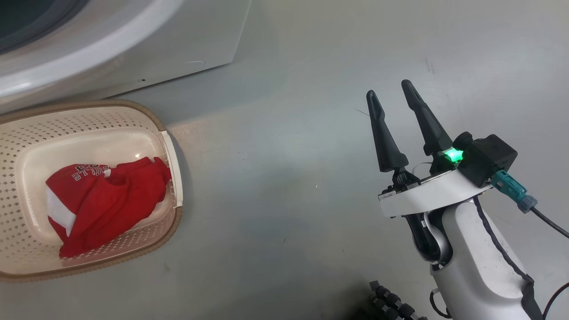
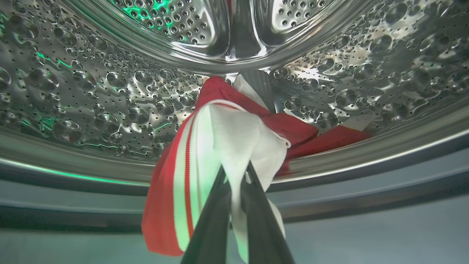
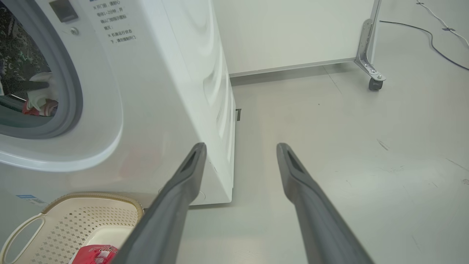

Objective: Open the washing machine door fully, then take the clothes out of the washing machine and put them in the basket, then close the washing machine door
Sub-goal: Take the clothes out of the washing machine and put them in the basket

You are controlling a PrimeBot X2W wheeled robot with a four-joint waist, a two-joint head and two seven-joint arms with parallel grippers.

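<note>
**A:** Any writing to read?

**B:** Some. On the machine [image 3: 165, 73] front, up and left of the right gripper [image 3: 240, 146], there are a few short lines of dark Chinese print, too small for me to read. Lower down and further left is a small blue label [image 3: 27, 198], which I can't read either.

**A:** And on the clothes?

**B:** The red top [image 1: 111, 200] in the basket [image 1: 26, 146] has white block letters. They are upside down in the head view and partly folded under, so I cannot make out the word.

**A:** Where is that basket?

**B:** On the floor, well to the left of the right gripper, just in front of the machine's foot.

**A:** How is the right arm posed?

**B:** The pale forearm rises from the lower right. The fingers point forward over bare floor, leaning a little left. They are spread wide with nothing between them. A green light [image 1: 453, 154] glows at the wrist, and a teal plug [image 1: 511, 186] with a black cable sits on its outer side.

**A:** And the left?

**B:** It reaches into the steel drum [image 2: 91, 102]. The left gripper [image 2: 236, 168] is pinched tight on a white fold of a red-and-white garment [image 2: 205, 146]. A striped red-and-white band hangs to the left of the fingers, over the grey seal [image 2: 366, 190]. More red cloth lies ahead and to the right of the tips, on the drum floor.
</note>
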